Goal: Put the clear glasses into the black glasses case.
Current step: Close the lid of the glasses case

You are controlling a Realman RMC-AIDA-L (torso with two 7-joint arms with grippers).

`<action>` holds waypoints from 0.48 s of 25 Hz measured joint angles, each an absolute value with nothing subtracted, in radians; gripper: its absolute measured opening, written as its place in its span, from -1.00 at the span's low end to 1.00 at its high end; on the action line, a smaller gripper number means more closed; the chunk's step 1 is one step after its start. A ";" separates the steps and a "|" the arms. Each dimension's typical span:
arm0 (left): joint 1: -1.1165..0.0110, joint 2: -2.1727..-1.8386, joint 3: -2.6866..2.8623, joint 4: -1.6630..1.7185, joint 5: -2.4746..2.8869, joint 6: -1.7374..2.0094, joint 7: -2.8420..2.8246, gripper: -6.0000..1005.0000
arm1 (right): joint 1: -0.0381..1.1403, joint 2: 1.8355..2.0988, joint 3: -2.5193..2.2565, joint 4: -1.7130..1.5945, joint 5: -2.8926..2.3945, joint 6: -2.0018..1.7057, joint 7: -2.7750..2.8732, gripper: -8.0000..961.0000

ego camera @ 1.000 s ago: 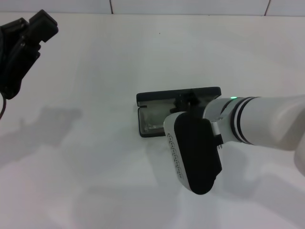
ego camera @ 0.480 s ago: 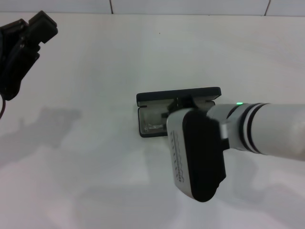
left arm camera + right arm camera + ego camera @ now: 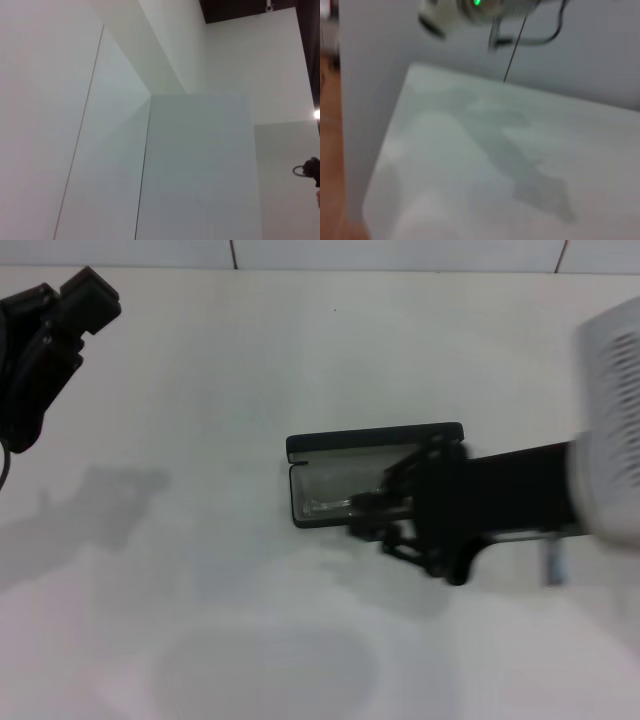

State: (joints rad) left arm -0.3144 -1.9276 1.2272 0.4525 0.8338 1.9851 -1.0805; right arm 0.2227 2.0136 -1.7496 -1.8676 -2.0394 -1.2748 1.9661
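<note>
In the head view the black glasses case (image 3: 372, 441) lies open at the table's middle, its lid standing up along the far side. The clear glasses (image 3: 328, 502) rest in the grey-lined tray; only their left part shows. My right gripper (image 3: 362, 517) reaches in from the right, well above the tray's right half. Its fingers are nearly closed, with nothing held between them. It hides the right part of the case. My left gripper (image 3: 58, 315) hangs raised at the far left, well away from the case.
The white table (image 3: 200, 620) carries nothing else in view. A tiled wall edge runs along the far side. The left wrist view shows mostly white walls. The right wrist view shows the table top (image 3: 485, 165) and part of the robot's body.
My right wrist has turned and drawn back to the right. The white housing that covered the case now sits at the right edge, and the black gripper shows. The left arm has not moved.
</note>
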 joint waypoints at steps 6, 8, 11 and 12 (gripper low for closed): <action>-0.345 -1.930 1.227 0.452 0.876 1.947 -1.089 -0.88 | 0.133 2.012 -1.460 -1.811 -1.793 -1.412 1.883 -0.64; -0.375 -1.934 1.227 0.454 0.907 1.916 -1.104 -0.85 | 0.101 2.011 -1.322 -1.773 -1.695 -1.468 1.838 -0.64; -0.432 -1.946 1.227 0.459 0.971 1.841 -1.138 -0.79 | 0.078 2.009 -1.134 -1.708 -1.665 -1.557 1.793 -0.64; -0.452 -1.951 1.228 0.460 0.995 1.813 -1.149 -0.76 | 0.074 2.009 -1.093 -1.688 -1.678 -1.575 1.784 -0.64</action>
